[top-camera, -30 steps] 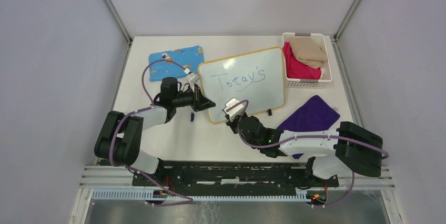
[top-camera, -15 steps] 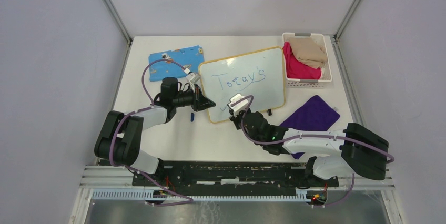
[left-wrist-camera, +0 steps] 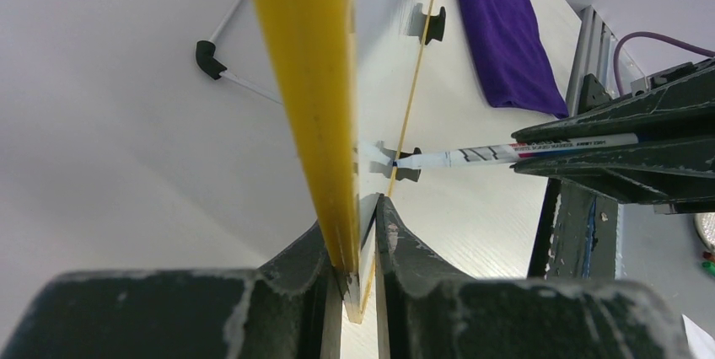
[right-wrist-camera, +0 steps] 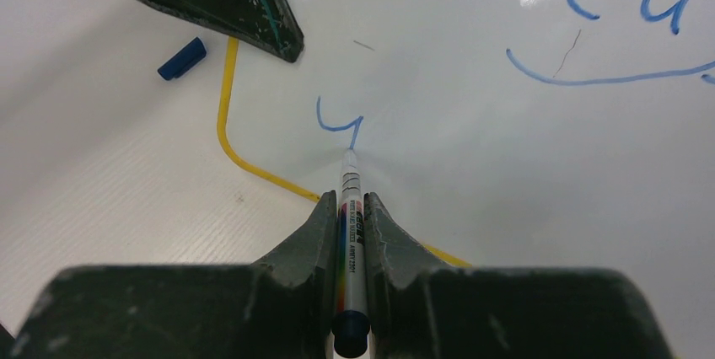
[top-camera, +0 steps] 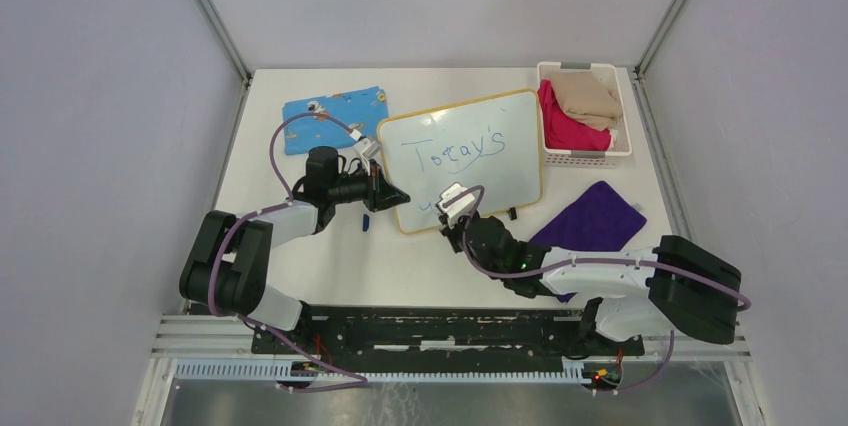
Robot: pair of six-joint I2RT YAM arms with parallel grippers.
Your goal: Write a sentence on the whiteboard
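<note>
Starting at the near edge: your right arm reached forward over the surface (top-camera: 410,271), and the right fingers (right-wrist-camera: 319,228) were clamped on the barrel of a marker (right-wrist-camera: 350,195). The marker ran straight out between them, in line with the wrist. I judged that grip chosen so wrist motion carried directly to the tip.

- The tip rested on the whiteboard (top-camera: 505,181) at the foot of a small blue hook (right-wrist-camera: 340,120). It read as the start of a "y", low on the board near its near-left corner, just inside the yellow rim.
- The board lay mid-surface, turned slightly askew, with a black clip (top-camera: 513,213) on its near long edge.
- The left fingers (left-wrist-camera: 392,237) were closed on the board's left rim, the thin yellow edge pinched between them. My judgement: you held it as an anchor, so pen pressure would not slide the board.
- A blue marker cap (top-camera: 366,223) lay on the surface just left of the board, beside the left arm and off the writing area.
- The sentence (top-camera: 458,149) so far read "Today's", with a long underline, across the board's upper half. The second line had only that hook, so the task looked well short of finished.
- A purple cloth (top-camera: 590,218) lay right of the board.
- Farther back were a blue patterned cloth (top-camera: 335,114) and a white basket (top-camera: 590,155) of folded fabrics, both apart from the work.
</note>
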